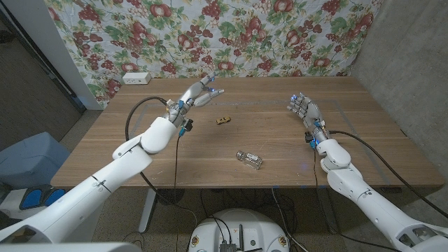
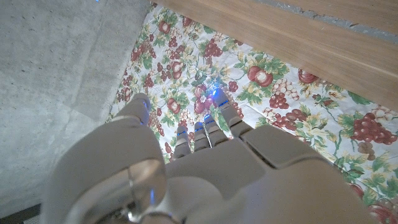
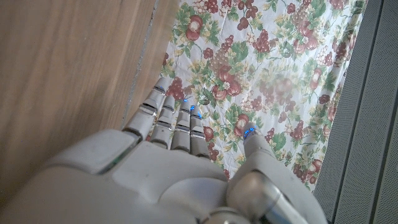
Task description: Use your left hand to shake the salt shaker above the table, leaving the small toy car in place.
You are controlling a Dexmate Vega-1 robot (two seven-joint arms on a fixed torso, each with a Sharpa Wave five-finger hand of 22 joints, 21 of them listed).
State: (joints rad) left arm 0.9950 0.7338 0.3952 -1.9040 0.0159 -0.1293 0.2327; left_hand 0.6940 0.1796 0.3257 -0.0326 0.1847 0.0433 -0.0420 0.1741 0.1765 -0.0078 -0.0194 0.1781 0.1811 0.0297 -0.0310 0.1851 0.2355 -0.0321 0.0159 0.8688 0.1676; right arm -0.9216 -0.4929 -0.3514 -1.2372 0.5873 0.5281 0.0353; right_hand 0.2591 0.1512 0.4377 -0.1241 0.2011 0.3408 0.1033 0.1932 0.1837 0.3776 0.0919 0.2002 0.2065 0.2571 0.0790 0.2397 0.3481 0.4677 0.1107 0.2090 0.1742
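A clear glass salt shaker (image 1: 249, 159) lies on its side near the table's front edge, at the middle. The small tan toy car (image 1: 222, 120) sits farther back, near the table's centre. My left hand (image 1: 198, 94) hovers over the back left of the table, behind and to the left of the car, fingers spread and holding nothing; its palm shows in the left wrist view (image 2: 205, 168). My right hand (image 1: 303, 108) stands at the right side of the table, fingers level and apart, empty; the right wrist view shows its palm (image 3: 168, 168).
The wooden table (image 1: 164, 164) has a flowered cloth (image 1: 231, 35) hanging behind it. A white power strip (image 1: 136, 78) lies on the back left corner. A black cable (image 1: 133, 115) loops along my left arm. A concrete wall (image 1: 413, 63) stands to the right.
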